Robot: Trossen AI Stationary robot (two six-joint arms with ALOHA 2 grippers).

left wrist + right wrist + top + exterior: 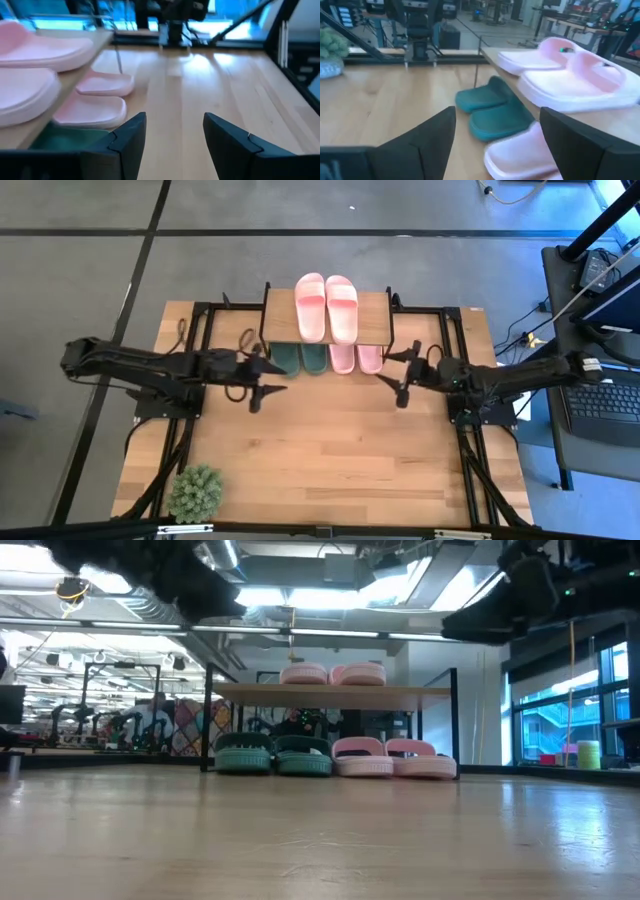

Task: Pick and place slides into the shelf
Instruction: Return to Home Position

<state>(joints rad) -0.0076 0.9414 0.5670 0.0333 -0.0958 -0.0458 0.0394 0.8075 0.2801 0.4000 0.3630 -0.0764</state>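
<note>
**Closing stage of the task, shown from above, at desk level and from both wrists.** The shelf (377,315) stands at the far middle of the desk (330,470). The upper pink slides (326,307) lie side by side on its top board. Beneath the board, on the desk, the green slides (300,358) are set toward the left arm's side, with the lower pink slides (356,358) just beside them. All six are thus stowed.

The left claw (268,380) and right claw (393,377) are held above the desk, in front of the shelf on either side. Each is released, with its fingers spread and nothing between them.

The step in hand is judged to be the retreat to the rest posture. The next move calls for each arm to be drawn back clear of the shelf legs, so that the rack is not nudged. A potted plant (195,492) stands near the front left corner.
</note>
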